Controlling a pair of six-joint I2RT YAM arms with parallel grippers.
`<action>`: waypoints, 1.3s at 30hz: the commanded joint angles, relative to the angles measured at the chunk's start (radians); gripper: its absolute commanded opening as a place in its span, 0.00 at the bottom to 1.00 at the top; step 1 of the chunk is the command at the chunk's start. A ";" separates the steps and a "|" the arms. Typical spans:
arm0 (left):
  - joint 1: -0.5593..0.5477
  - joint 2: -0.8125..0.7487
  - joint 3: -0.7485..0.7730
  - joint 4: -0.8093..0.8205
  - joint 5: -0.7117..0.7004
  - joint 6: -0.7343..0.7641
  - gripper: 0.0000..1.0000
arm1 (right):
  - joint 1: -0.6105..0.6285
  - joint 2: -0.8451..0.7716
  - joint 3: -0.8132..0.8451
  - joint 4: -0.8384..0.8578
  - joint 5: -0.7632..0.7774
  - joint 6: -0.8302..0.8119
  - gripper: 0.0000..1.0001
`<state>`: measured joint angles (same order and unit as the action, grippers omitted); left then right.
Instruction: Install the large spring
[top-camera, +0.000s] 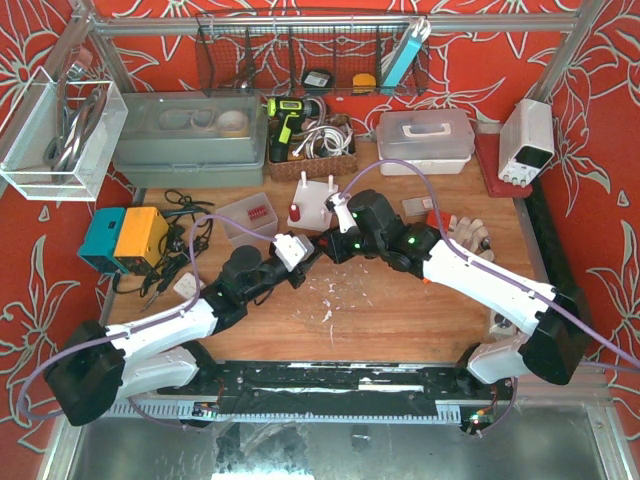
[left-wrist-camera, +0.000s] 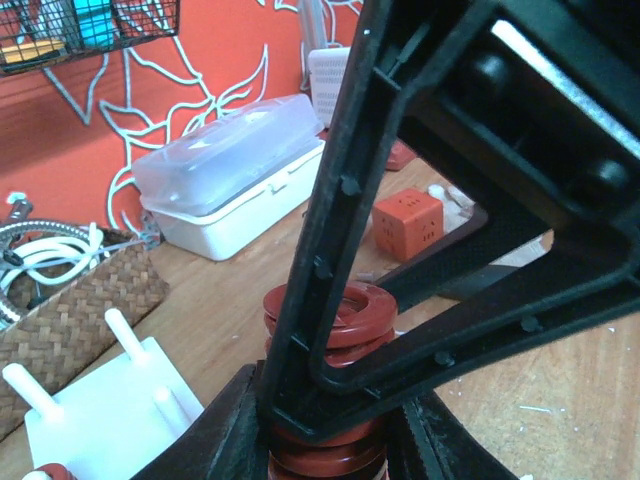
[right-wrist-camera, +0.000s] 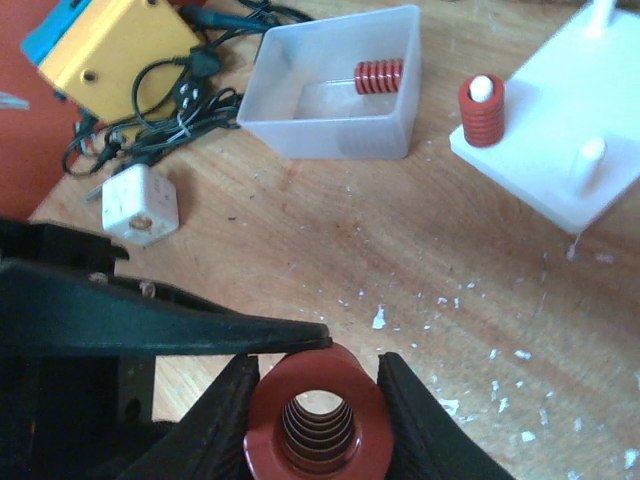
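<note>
The large red spring (right-wrist-camera: 322, 373) is held in the air between my two grippers, which meet tip to tip over the table's middle. In the right wrist view my right gripper (right-wrist-camera: 318, 412) is shut on its near end, a pad on each side. One of my left gripper's fingers (right-wrist-camera: 200, 330) touches its upper left. In the left wrist view the spring (left-wrist-camera: 345, 315) stands between my left gripper's (left-wrist-camera: 330, 445) fingers, with the right gripper's fingers (left-wrist-camera: 330, 220) crossing in front. The white peg base (right-wrist-camera: 545, 105) has a small red spring (right-wrist-camera: 481, 115) on one peg. From above, the spring is mostly hidden.
A clear bin (right-wrist-camera: 330, 135) with a small red spring (right-wrist-camera: 380, 76) lies left of the base. A yellow box (right-wrist-camera: 120, 50), cables and a white cube (right-wrist-camera: 140, 205) lie further left. A white lidded box (left-wrist-camera: 240, 190), orange cube (left-wrist-camera: 408, 222) and wicker basket (left-wrist-camera: 70, 310) stand behind.
</note>
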<state>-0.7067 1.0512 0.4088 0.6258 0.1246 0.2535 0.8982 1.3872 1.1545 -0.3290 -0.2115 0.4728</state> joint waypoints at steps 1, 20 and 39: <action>-0.007 -0.005 0.002 0.113 -0.029 -0.019 0.11 | 0.010 0.007 0.013 0.018 0.048 -0.034 0.13; -0.004 0.029 -0.056 0.013 -0.495 -0.335 1.00 | -0.087 0.226 0.082 0.277 0.473 -0.297 0.00; -0.005 -0.148 -0.253 0.073 -0.579 -0.370 1.00 | -0.247 0.702 0.565 0.193 0.381 -0.275 0.00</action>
<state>-0.7086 0.9131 0.1555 0.6598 -0.4213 -0.1310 0.6586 2.0380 1.6417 -0.1001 0.1802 0.1967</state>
